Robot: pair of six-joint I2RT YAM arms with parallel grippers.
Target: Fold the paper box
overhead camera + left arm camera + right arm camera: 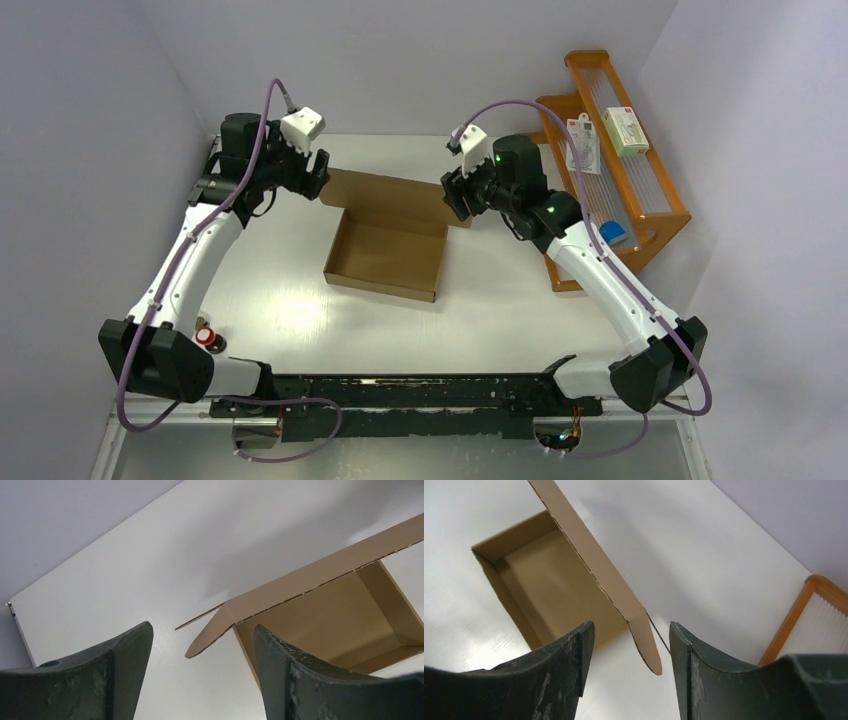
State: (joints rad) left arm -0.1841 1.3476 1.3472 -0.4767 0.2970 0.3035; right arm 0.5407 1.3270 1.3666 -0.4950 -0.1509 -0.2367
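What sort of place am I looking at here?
Probably a robotics lab test bench: two white-and-black robot arms bolted to a white table, bare pale walls around it, and an open brown corrugated cardboard box.

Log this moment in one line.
paper box: tray formed, lid open | left gripper: open, by left end flap, no grip | right gripper: open, by right end flap, no grip
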